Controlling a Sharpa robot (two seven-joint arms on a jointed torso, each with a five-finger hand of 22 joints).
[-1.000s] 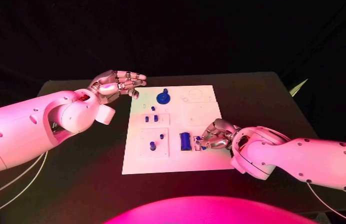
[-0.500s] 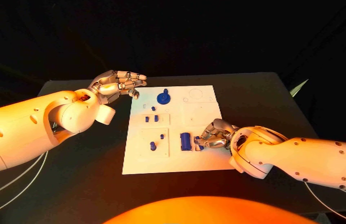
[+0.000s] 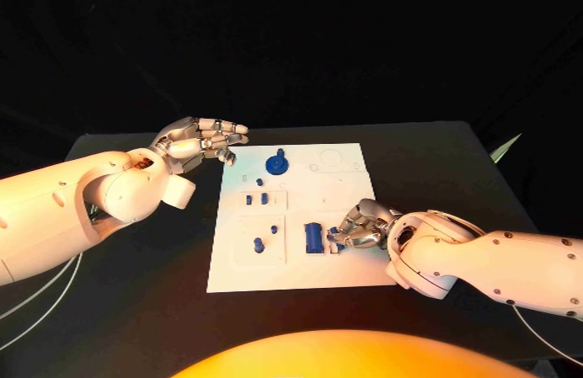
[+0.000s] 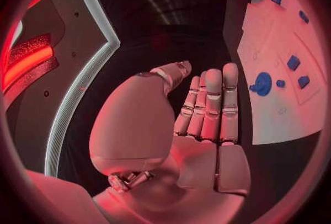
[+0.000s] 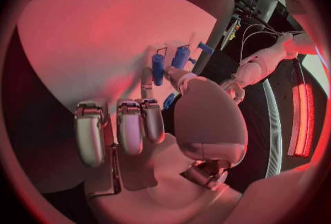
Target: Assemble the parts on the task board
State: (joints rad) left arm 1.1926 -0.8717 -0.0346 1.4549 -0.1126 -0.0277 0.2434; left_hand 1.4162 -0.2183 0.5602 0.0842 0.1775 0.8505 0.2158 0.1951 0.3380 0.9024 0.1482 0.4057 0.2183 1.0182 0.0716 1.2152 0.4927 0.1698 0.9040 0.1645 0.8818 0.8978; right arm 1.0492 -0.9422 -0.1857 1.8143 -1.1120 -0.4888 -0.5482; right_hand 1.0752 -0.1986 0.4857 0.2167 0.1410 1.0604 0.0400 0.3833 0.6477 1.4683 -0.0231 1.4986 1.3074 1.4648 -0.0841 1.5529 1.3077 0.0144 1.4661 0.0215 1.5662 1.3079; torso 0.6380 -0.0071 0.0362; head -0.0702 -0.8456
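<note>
Right hand [image 3: 362, 229] pinches a small blue part [image 3: 333, 242].

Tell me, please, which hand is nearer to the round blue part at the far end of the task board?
Left. The left hand hovers just beside the round blue part; the right hand is at the board's near end.

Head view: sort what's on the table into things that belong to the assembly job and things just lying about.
Belongs to the job:
task board
round blue part
long blue part
small blue parts
right hand, at the board's near right parts
left hand, holding nothing, beside the board's far left corner

Lying about:
black table; no stray items visible on it
</note>
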